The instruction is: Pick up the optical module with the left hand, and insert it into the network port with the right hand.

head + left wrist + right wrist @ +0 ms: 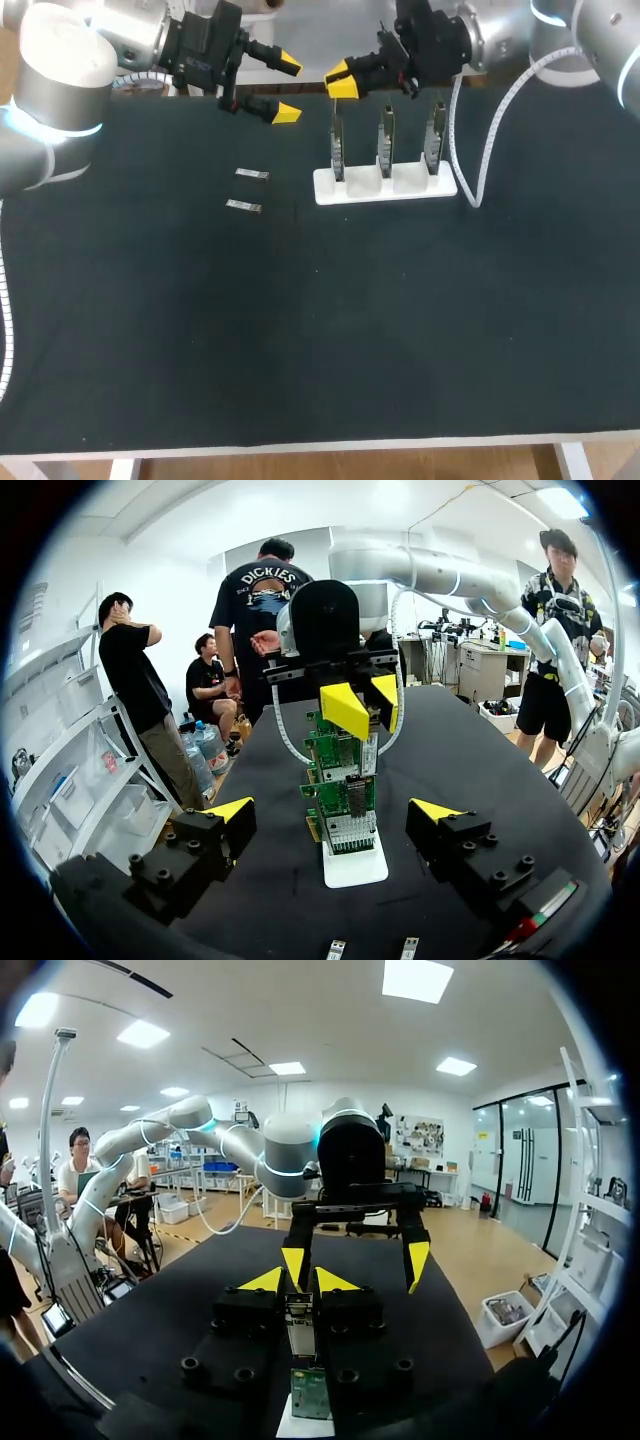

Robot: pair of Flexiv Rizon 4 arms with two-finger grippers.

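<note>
My right gripper [340,80] hovers over the left end of the white stand [352,190], just above the leftmost of three upright green boards [337,150]. In the right wrist view, this gripper [300,1282] is shut on a silver optical module [300,1328], which points down at a green board [311,1395]. My left gripper [286,90] hangs open and empty at the table's back, left of the right gripper. In the left wrist view, its open fingers [230,812] frame the boards [345,800] ahead. Two more modules [252,175] [243,206] lie flat on the mat.
A white cable [490,150] loops down from my right arm to the mat beside the stand's right end. The black mat [320,330] covers the table to its front edge.
</note>
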